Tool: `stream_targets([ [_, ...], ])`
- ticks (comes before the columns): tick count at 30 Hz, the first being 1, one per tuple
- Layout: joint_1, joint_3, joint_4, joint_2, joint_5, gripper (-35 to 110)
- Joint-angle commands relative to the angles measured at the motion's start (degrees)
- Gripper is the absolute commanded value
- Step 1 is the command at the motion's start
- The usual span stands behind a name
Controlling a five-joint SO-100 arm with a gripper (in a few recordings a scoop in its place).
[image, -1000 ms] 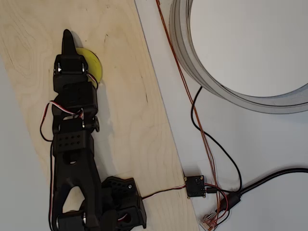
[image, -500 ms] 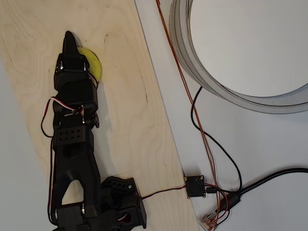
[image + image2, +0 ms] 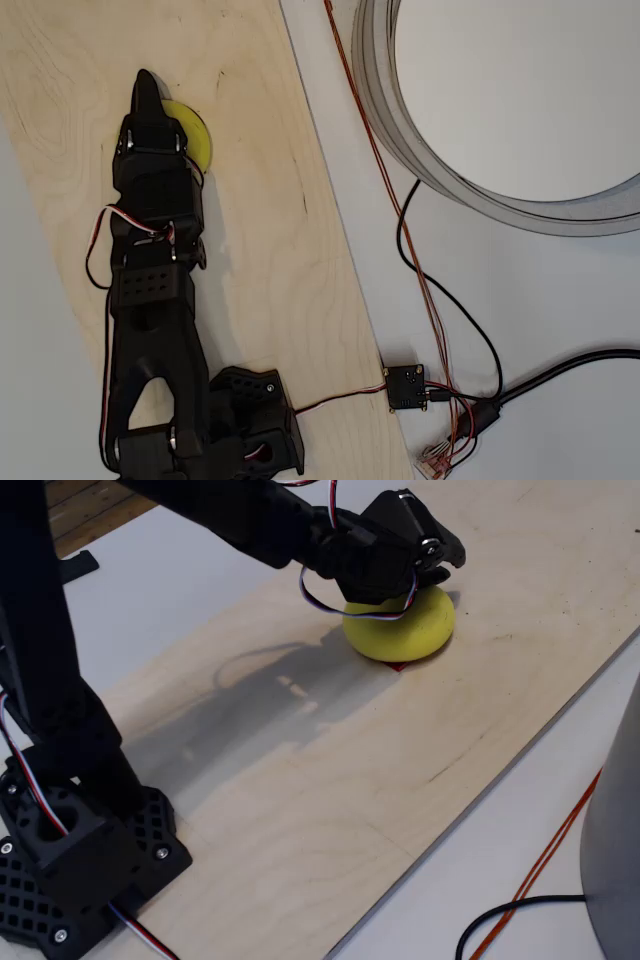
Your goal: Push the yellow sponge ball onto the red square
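Note:
The yellow sponge ball [image 3: 402, 628] rests on the plywood board, and in the overhead view the yellow sponge ball [image 3: 193, 135] is half hidden under my black arm. A thin sliver of the red square [image 3: 397, 665] peeks out beneath the ball's near edge; the ball covers the rest of it. My gripper [image 3: 447, 560] lies across the top of the ball with its fingers together and nothing between them. In the overhead view the gripper [image 3: 146, 82] ends in a single point just past the ball's top edge.
The plywood board [image 3: 260, 250] runs diagonally over a white table. A large grey round rim [image 3: 400, 130] stands at the upper right. Orange and black cables [image 3: 420, 270] and a small circuit board [image 3: 405, 387] lie right of the board. The arm base [image 3: 70, 850] sits at the near left.
The gripper has shifted very slightly down the overhead picture along the ball. The ball stays where it was.

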Motion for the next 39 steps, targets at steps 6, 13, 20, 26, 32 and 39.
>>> stream_targets([
  [6,-0.1,2.8,0.0,3.7,0.9,4],
  [13,-0.1,4.6,0.0,5.4,1.0,4],
  [20,0.0,3.3,0.0,5.4,-0.4,4],
  [26,0.8,-0.4,0.0,6.2,-6.2,5],
  [32,0.6,-3.6,0.3,9.1,-11.3,5],
  [39,-1.2,-2.6,0.2,18.5,-17.8,5],
])
